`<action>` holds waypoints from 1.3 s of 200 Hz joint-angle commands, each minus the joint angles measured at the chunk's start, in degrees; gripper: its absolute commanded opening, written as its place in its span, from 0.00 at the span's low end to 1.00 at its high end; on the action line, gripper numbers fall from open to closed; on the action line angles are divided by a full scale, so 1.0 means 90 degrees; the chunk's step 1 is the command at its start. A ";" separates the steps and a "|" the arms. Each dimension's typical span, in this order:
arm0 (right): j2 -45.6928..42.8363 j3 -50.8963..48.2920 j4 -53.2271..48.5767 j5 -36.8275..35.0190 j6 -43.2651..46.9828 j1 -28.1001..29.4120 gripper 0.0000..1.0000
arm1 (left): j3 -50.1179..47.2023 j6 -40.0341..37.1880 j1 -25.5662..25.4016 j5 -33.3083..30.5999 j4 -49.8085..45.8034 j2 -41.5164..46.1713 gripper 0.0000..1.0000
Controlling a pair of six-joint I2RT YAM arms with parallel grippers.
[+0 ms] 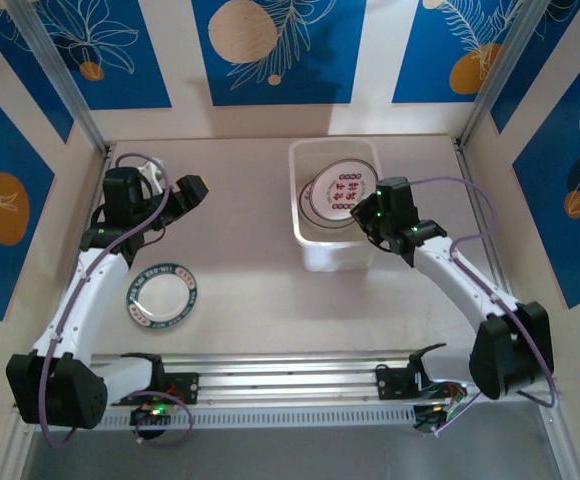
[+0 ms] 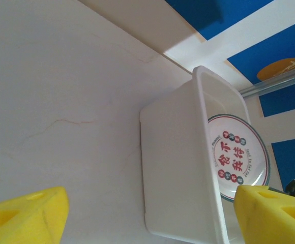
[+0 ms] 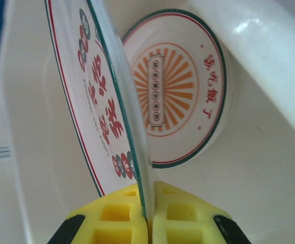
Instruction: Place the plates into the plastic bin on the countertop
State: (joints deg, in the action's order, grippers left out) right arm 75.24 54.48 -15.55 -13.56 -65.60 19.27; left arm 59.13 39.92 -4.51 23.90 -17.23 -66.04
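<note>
While its right hand (image 3: 148, 213) clamped a red-lettered plate (image 3: 91, 101) by the rim, the two-armed robot had that arm bent over the plastic bin (image 1: 330, 255) at the back of the pale counter (image 1: 260, 320). The yellow pads (image 3: 178, 213) of that hand were pressed together on the plate's thin edge. The plate stood tilted inside the bin, its printed face turned up and toward the left arm. Beyond it, deeper in the bin, sat a second plate (image 3: 175, 86) with an orange sunburst at its centre and a dark green and red rim; whether the two plates touched could not be told.

Across the counter, the left hand (image 2: 150, 213) was wide open and gripped nothing. Its two yellow fingertips (image 2: 25, 213) stood far apart, with bare counter and the side of the bin between them in its wrist view. That hand hung near the back left corner of the counter, well apart from the bin and pointed toward it.

A third plate (image 1: 162, 297), white with a dark green patterned rim, lay flat on the counter just beside the left arm, outside the bin and well apart from it. Cream walls with blue panels (image 1: 210, 80) enclosed the counter, and an aluminium rail (image 1: 290, 375) ran along its near edge between the two arm bases.
</note>
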 commanded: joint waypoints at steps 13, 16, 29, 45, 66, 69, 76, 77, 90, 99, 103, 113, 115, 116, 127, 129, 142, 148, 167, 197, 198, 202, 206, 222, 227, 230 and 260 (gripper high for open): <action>0.0339 0.0394 0.0181 -0.0209 -0.0354 0.0001 0.08 | -0.0215 -0.0193 0.0202 0.0127 -0.0051 0.0111 0.84; 0.0391 0.0413 0.0193 -0.0188 -0.0350 0.0008 0.08 | -0.0229 -0.0196 0.0215 0.0135 -0.0048 0.0111 0.84; 0.0618 0.0578 0.0106 -0.0144 -0.0383 0.0017 0.08 | -0.0313 -0.0216 0.0281 0.0163 -0.0053 0.0121 0.84; 0.0878 0.0794 -0.0010 -0.0138 -0.0402 0.0071 0.09 | -0.0421 -0.0213 0.0377 0.0231 -0.0019 0.0140 0.84; 0.1154 0.1070 -0.0159 -0.0177 -0.0477 0.0157 0.10 | -0.0557 -0.0198 0.0498 0.0301 0.0015 0.0170 0.84; 0.1181 0.1104 -0.0186 -0.0198 -0.0492 0.0168 0.10 | -0.0577 -0.0206 0.0508 0.0310 0.0016 0.0175 0.84; 0.1249 0.1173 -0.0231 -0.0243 -0.0509 0.0206 0.09 | -0.0608 -0.0194 0.0535 0.0322 0.0027 0.0180 0.84; 0.1259 0.1183 -0.0238 -0.0242 -0.0511 0.0210 0.10 | -0.0615 -0.0196 0.0538 0.0327 0.0024 0.0185 0.84; 0.1386 0.1286 -0.0359 -0.0324 -0.0597 0.0261 0.09 | -0.0677 -0.0208 0.0588 0.0351 0.0023 0.0200 0.84; 0.1457 0.1310 -0.0432 -0.0382 -0.0695 0.0280 0.09 | -0.0700 -0.0218 0.0617 0.0361 0.0023 0.0209 0.84; 0.1486 0.1310 -0.0446 -0.0407 -0.0733 0.0286 0.09 | -0.0715 -0.0225 0.0631 0.0368 0.0028 0.0222 0.84; 0.1554 0.1310 -0.0498 -0.0487 -0.0809 0.0309 0.10 | -0.0747 -0.0245 0.0657 0.0389 0.0033 0.0219 0.84; 0.1572 0.1317 -0.0518 -0.0500 -0.0846 0.0310 0.10 | -0.0754 -0.0239 0.0665 0.0391 0.0031 0.0219 0.85; 0.1577 0.1319 -0.0523 -0.0512 -0.0860 0.0310 0.10 | -0.0757 -0.0238 0.0666 0.0391 0.0030 0.0219 0.85; 0.1669 0.1330 -0.0616 -0.0535 -0.1010 0.0320 0.11 | -0.0784 -0.0238 0.0686 0.0420 0.0040 0.0209 0.85; 0.1684 0.1330 -0.0640 -0.0537 -0.1050 0.0320 0.11 | -0.0788 -0.0242 0.0692 0.0428 0.0035 0.0209 0.85; 0.1770 0.1359 -0.0752 -0.0590 -0.1212 0.0349 0.14 | -0.0808 -0.0236 0.0710 0.0447 0.0044 0.0209 0.85; 0.1791 0.1359 -0.0750 -0.0624 -0.1230 0.0374 0.14 | -0.0818 -0.0227 0.0716 0.0450 0.0043 0.0209 0.84; 0.1873 0.1420 -0.0803 -0.0722 -0.1277 0.0437 0.16 | -0.0847 -0.0227 0.0726 0.0445 0.0036 0.0228 0.84; 0.2082 0.1642 -0.0986 -0.0619 -0.1297 0.0447 0.21 | -0.0896 -0.0233 0.0750 0.0447 -0.0039 0.0259 0.85; 0.2091 0.1652 -0.0996 -0.0621 -0.1291 0.0452 0.21 | -0.0897 -0.0230 0.0748 0.0444 -0.0039 0.0263 0.84; 0.2101 0.1677 -0.1039 -0.0635 -0.1265 0.0464 0.23 | -0.0904 -0.0227 0.0754 0.0440 -0.0057 0.0276 0.85; 0.2115 0.1706 -0.1087 -0.0667 -0.1253 0.0483 0.24 | -0.0906 -0.0235 0.0763 0.0430 -0.0080 0.0289 0.85; 0.2109 0.1721 -0.1193 -0.0830 -0.1254 0.0540 0.32 | -0.0962 -0.0264 0.0775 0.0394 -0.0154 0.0340 0.85; 0.2097 0.1702 -0.1198 -0.0844 -0.1260 0.0550 0.34 | -0.0978 -0.0263 0.0782 0.0383 -0.0183 0.0350 0.85; 0.2099 0.1691 -0.1188 -0.0850 -0.1279 0.0554 0.35 | -0.0996 -0.0268 0.0784 0.0374 -0.0202 0.0362 0.85; 0.2165 0.1642 -0.1197 -0.0725 -0.1343 0.0555 0.44 | -0.1127 -0.0257 0.0794 0.0334 -0.0333 0.0453 0.84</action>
State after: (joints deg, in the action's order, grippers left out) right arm 92.90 69.43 -22.65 -22.41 -75.18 23.59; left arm 50.39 38.59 1.85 26.72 -18.26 -63.46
